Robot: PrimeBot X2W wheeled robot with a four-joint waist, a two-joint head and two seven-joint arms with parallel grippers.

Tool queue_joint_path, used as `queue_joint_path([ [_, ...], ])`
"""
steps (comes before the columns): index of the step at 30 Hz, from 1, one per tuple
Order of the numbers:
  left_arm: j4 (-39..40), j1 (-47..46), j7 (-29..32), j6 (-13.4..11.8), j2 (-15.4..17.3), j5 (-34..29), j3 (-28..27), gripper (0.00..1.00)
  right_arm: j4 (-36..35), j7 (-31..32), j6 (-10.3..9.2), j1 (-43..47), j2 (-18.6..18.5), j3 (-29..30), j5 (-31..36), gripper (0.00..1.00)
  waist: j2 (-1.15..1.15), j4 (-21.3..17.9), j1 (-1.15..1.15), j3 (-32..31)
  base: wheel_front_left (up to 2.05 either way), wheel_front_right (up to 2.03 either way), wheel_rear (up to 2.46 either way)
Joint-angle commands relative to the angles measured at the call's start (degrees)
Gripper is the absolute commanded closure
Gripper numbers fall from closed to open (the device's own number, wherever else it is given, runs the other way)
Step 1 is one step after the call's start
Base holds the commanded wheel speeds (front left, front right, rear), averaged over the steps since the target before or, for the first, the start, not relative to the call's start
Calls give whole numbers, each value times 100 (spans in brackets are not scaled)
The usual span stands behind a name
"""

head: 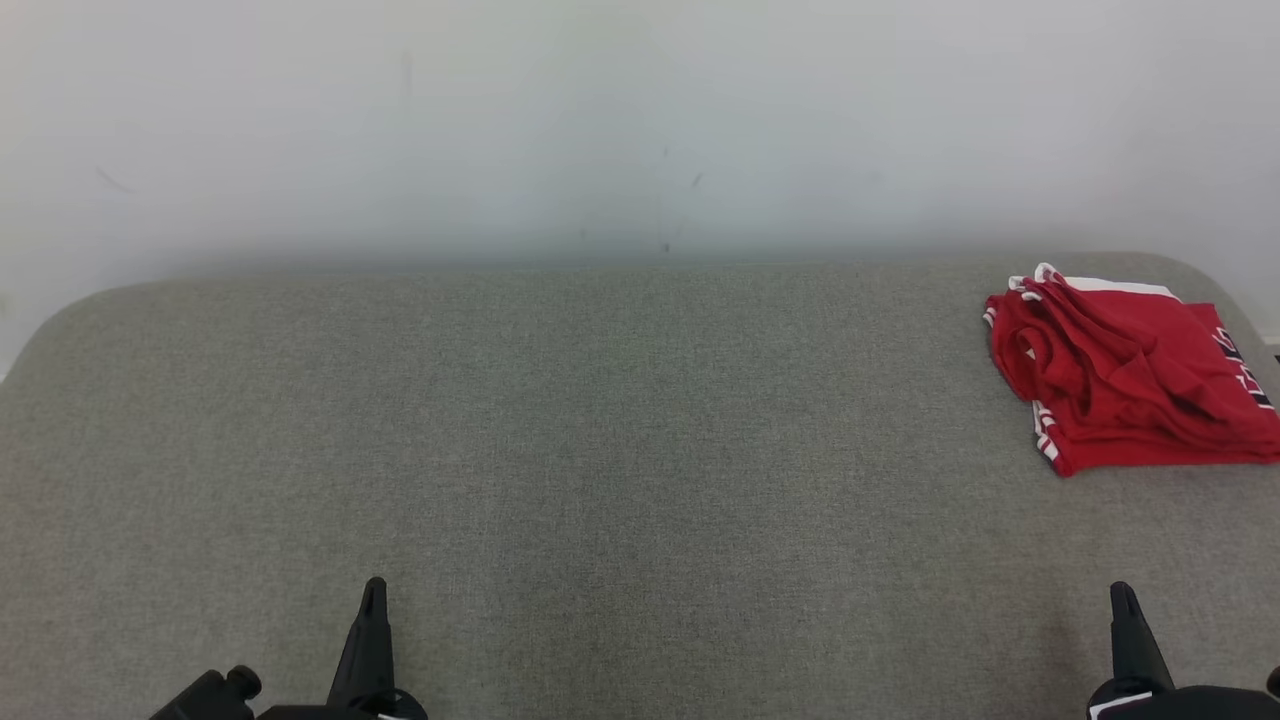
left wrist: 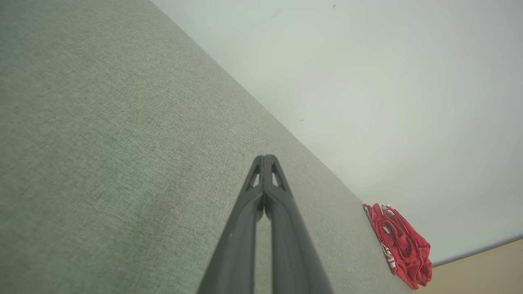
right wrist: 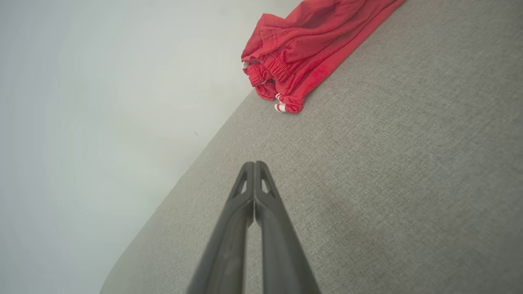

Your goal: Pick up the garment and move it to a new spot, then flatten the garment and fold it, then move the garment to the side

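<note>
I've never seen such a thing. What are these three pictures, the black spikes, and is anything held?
It's a two-armed robot. The wide picture comes from a camera on its head, looking down at a grey fabric surface by a pale wall. The black spikes at the bottom are its left pincer and right pincer. The other two pictures come from wrist cameras, each looking along its own pincer. Both pincers are shut and empty. The red garment lies bunched at the surface's far right corner, untouched.

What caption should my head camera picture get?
Red fabric garment with white trim lies far right on grey fabric surface; left gripper and right gripper shut, empty.
</note>
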State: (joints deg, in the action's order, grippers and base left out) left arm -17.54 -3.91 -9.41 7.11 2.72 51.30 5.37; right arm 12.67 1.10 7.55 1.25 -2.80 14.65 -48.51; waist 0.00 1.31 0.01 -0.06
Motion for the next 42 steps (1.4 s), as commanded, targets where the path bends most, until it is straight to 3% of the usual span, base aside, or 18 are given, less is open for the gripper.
queue_joint_path([
  [1,33,-148,25,24,14,169,21,100,-52,43,-4,-96,-11,47,-152,100,0,-1,-1,0,0,0,0],
  [42,-275,-778,352,45,20,2722,375,100,39,955,-8,-476,-12,602,-2566,100,0,-69,-1,20,0,0,0],
])
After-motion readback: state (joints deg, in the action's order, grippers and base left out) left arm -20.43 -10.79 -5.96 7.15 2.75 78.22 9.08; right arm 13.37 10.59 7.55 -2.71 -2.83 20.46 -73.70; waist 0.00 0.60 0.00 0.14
